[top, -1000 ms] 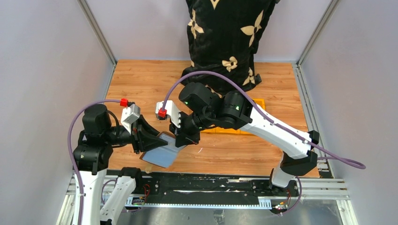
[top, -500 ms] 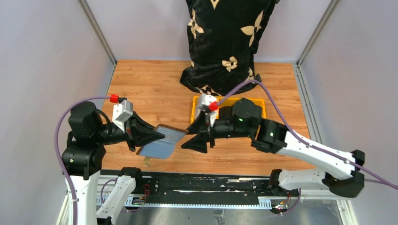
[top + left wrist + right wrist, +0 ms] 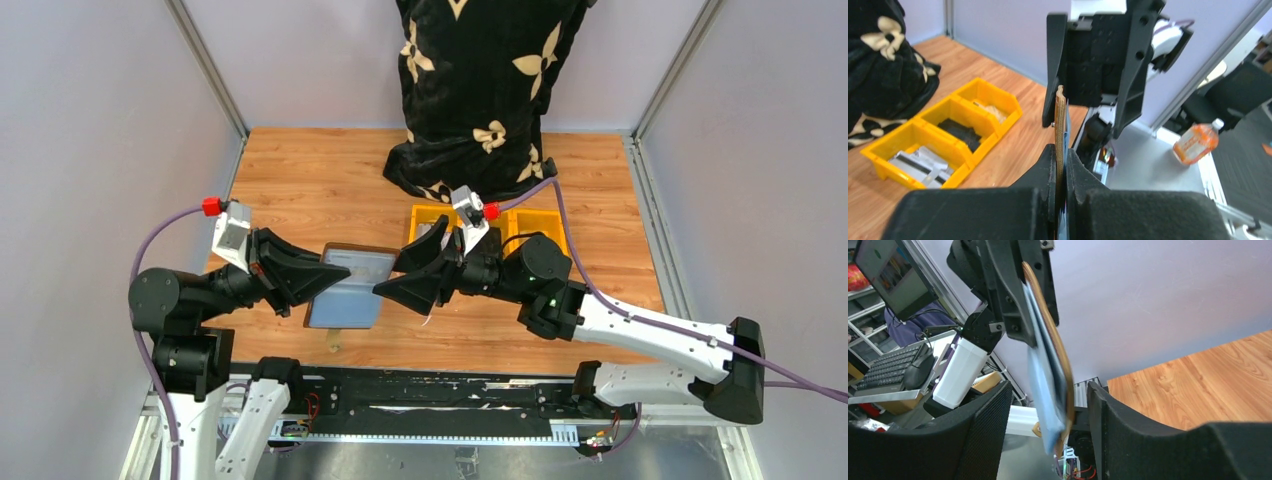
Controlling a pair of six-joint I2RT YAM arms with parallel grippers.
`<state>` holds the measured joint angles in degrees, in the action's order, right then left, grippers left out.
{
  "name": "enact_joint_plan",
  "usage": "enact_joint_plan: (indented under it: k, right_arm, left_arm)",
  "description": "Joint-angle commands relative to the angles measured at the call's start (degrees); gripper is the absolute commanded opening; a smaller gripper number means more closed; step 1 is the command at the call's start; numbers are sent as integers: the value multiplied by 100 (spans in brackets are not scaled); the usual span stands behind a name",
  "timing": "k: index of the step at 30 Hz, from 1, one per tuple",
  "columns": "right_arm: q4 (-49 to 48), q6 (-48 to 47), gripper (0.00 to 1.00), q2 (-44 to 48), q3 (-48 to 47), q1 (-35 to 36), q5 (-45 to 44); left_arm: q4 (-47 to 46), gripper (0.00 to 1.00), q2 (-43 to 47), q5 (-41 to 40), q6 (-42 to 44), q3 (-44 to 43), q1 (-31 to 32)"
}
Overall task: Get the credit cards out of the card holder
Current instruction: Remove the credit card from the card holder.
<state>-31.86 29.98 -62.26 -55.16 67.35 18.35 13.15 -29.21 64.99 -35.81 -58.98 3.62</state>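
Above the front half of the wooden counter the two arms reach toward each other from either side, both forearms high and nearly level. The left pincer points to the right and is pressed together on the left edge of the card holder, which it holds off the counter. From overhead the holder is folded open, its shiny grey-blue inner side facing up and a brown rim along the far edge. From the left wrist it shows as a thin tan edge standing straight out from between the clamped fingers. The right pincer points left, directly facing the left one, with its jaws spread wide. In the right wrist view the free end of the holder hangs in the gap between the two fingers, apart from both as far as that view shows. Thin pale layers lie against the brown cover there, but whether they are credit cards cannot be told. Behind the right arm, a row of yellow bins sits on the counter just in front of a black cloth with tan flowers. One compartment holds flat grey-white pieces, the middle one something black, and the last something pale.
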Motion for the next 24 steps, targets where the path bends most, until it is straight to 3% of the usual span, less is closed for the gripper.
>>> enact_joint_plan:
  k: [1,4,9,11,13,16,17,21,24]
  right_arm:
    - [-1028,544,57,-88,184,-98,-137]
    - [-1438,936,44,-196,248,-181,-19]
    - [-1823,1518,12,-304,162,-508,545]
    - [-1789,1656,1,-281,117,-663,838]
    - [-1475,1686,0,-234,-7,-833,1164]
    - [-203,1340,0,-142,-457,-1039,1648]
    - [511,1022,0,-137,-713,-1082,1782]
    - [3764,-676,0,-365,-1913,-1101,2140]
    - [5125,-1411,0,-626,-2562,-1095,2265]
  left_arm:
    - [-1586,0,-2,-314,-1388,-28,8]
    - [-1483,0,-12,-370,-1376,-8,7]
    - [-1360,0,76,-283,-1322,170,9]
    - [-643,8,89,-283,-902,152,13]
    - [-34,21,84,-311,-441,111,9]
    - [801,56,23,-261,219,26,8]
    - [968,60,-31,-205,487,-55,7]
    - [2047,67,-338,68,1640,-501,7]
    - [2426,68,-494,280,2021,-656,8]
